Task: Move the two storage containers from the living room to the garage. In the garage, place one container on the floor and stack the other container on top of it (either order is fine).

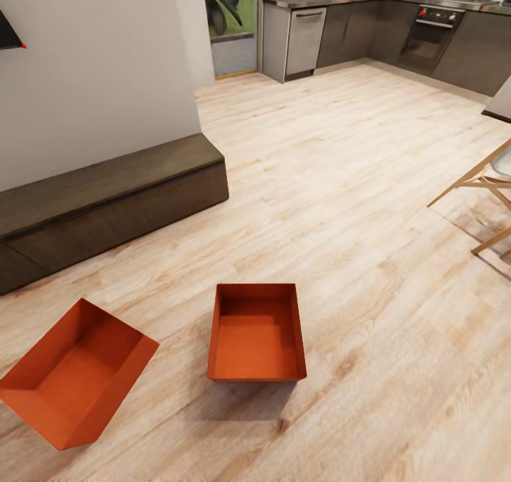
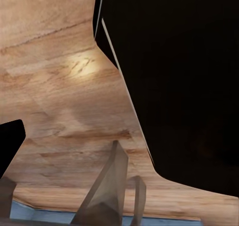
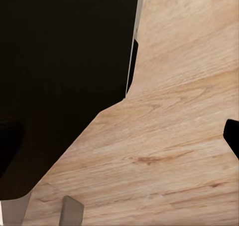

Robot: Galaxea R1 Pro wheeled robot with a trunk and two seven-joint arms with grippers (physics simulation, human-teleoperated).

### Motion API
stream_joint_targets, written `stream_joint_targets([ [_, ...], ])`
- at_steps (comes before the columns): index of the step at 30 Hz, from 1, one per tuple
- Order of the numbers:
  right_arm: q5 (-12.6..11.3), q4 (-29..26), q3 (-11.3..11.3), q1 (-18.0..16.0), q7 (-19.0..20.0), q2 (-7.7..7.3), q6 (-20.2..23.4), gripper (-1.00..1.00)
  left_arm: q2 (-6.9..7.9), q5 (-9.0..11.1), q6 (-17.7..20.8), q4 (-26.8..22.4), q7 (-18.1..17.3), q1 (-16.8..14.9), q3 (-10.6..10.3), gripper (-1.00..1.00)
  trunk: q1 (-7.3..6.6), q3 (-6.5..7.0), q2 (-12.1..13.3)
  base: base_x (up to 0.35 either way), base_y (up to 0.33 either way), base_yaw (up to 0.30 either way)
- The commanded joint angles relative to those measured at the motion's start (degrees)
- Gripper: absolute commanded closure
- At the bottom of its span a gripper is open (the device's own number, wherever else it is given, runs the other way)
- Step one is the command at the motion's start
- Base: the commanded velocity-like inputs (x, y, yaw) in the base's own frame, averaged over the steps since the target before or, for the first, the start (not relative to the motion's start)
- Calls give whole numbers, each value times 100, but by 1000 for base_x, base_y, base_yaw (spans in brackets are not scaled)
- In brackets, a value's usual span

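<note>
Orange-red open rectangular bins: one [image 1: 257,331] dead ahead on light wood plank floor [image 1: 369,205], long axis pointing away; other [image 1: 74,372] skewed, nearer left arm. Jaw state can't be told on either arm.

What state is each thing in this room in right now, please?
Orange-red rectangular bin in the middle: upright on the light wood floor, open-topped, empty.
Orange-red rectangular bin to the left: turned at an angle to the first, apart from it, empty.
Steel dishwasher: door shut.
Dark oven: door shut.
</note>
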Motion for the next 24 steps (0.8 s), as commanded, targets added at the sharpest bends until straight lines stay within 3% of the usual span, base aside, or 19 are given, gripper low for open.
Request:
stream_joint_targets([
  [1, -60, 14, 43, -5, 22, 1, -29, -100, -2, 32, 40, -14, 4, 3, 25, -100, 0, -7, -1, 0, 0, 0],
  [24, -54, 14, 53, -5, 65, -2, -19, -100, -2, 32, 40, -14, 4, 0, 25, -100, 0, -16, -1, 0, 0, 0],
])
